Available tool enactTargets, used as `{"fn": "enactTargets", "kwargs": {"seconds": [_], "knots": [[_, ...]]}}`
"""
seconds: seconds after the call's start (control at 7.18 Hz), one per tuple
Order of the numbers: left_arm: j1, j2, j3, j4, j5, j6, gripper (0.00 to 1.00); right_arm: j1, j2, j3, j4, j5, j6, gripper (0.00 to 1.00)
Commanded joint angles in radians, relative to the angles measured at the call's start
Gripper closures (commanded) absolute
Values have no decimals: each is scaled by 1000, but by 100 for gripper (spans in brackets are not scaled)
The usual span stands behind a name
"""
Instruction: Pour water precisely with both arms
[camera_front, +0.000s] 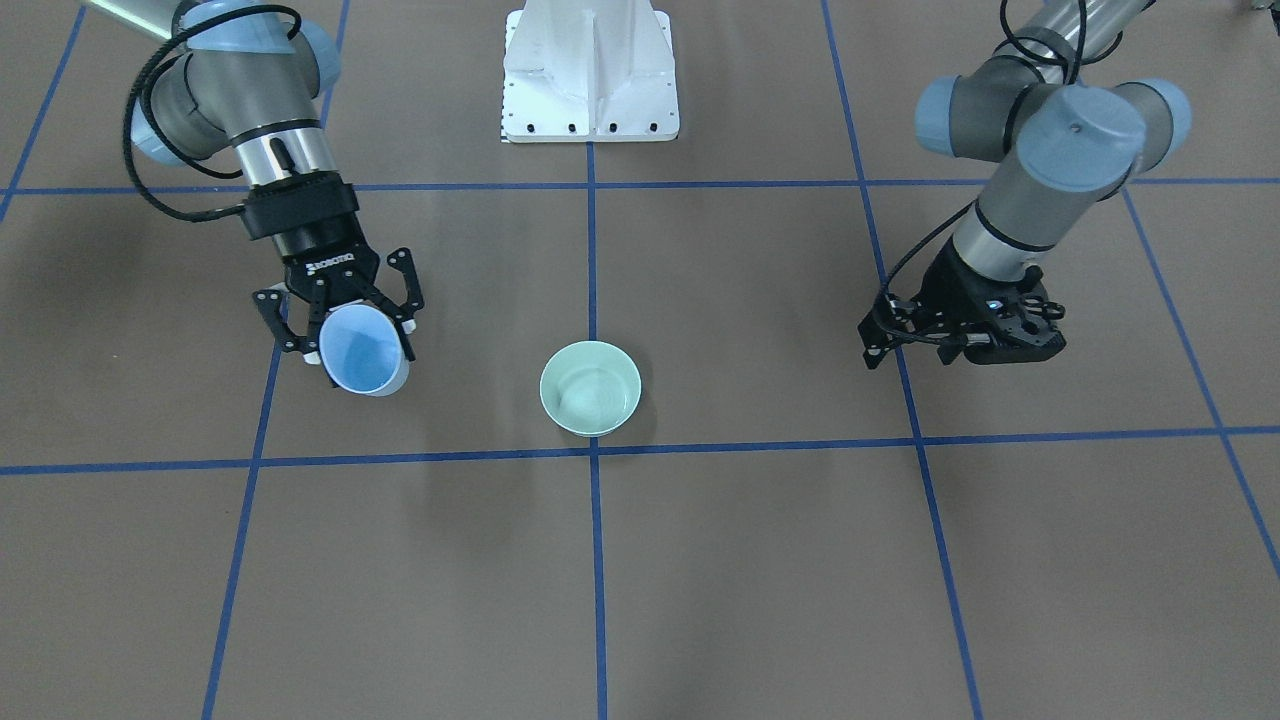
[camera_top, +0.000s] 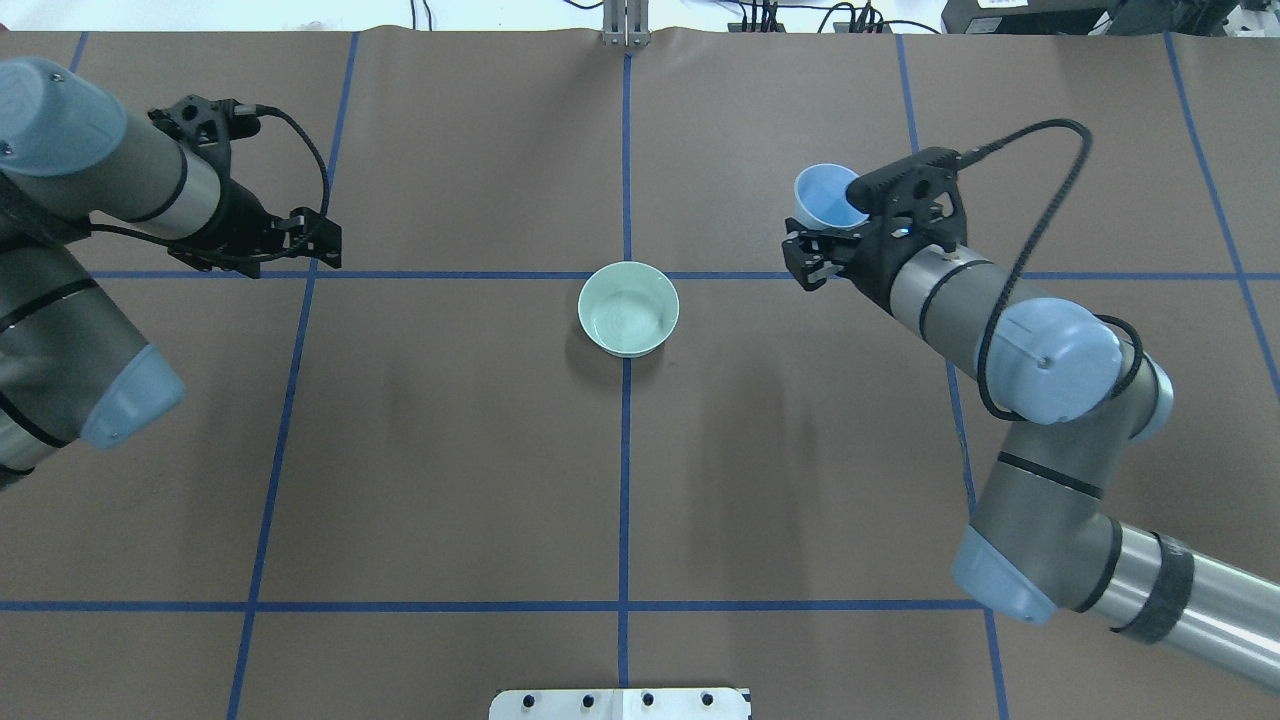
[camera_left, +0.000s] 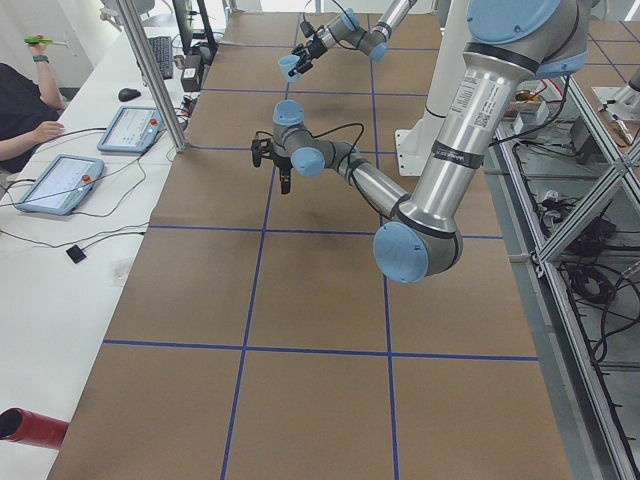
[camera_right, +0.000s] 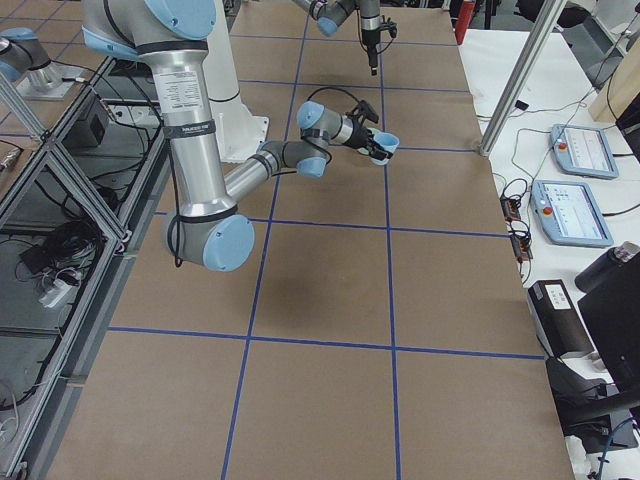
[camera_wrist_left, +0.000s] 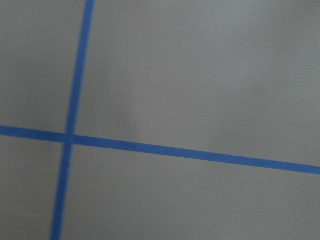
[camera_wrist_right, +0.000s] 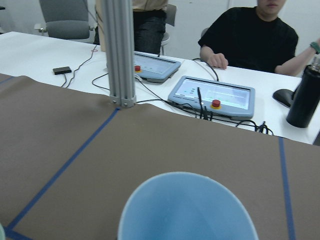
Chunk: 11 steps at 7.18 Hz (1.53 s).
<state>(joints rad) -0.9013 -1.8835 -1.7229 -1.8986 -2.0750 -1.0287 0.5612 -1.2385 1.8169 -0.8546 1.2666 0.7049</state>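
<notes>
right gripper (camera_front: 345, 335): clamped on tilted blue cup (camera_front: 362, 350) | bowl (camera_front: 590, 388): on table, below and inboard of that gripper, apart from cup | left gripper (camera_front: 880, 335): well beyond bowl's other side, fingers spread wide

From my console I count two arms, the left arm (camera_top: 110, 190) and the right arm (camera_top: 1040, 360), and two grippers, the left gripper (camera_top: 325, 242) and the right gripper (camera_front: 352, 340). There is one blue cup (camera_front: 358, 355), one pale green bowl (camera_front: 590, 388) and one white pedestal (camera_front: 590, 70). On the bench (camera_wrist_right: 40, 50): two tablets (camera_wrist_right: 212, 95), one black bottle (camera_wrist_right: 302, 97), and two people (camera_wrist_right: 250, 35), one seated, one standing.
</notes>
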Motion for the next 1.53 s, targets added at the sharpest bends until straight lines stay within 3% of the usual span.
{"fn": "enactTargets", "kwargs": {"seconds": [0.0, 0.28, 0.42, 0.7, 1.11, 1.39], "knots": [[-88, 56, -3, 1, -54, 131, 0, -7, 160, -4, -267, 51, -68, 100], [-110, 66, -3, 0, -68, 144, 0, -10, 197, -17, -433, 126, -180, 100], [-119, 76, -3, -3, -71, 148, 0, -10, 236, -71, -460, 178, -209, 100], [-148, 90, -3, 1, -83, 193, 0, -36, 338, -145, -573, 192, -212, 100], [-188, 93, -3, 6, -120, 228, 0, -87, 373, -165, -690, 185, -252, 100], [-191, 95, -3, 6, -125, 228, 0, -90, 442, -177, -853, 165, -341, 100]]}}
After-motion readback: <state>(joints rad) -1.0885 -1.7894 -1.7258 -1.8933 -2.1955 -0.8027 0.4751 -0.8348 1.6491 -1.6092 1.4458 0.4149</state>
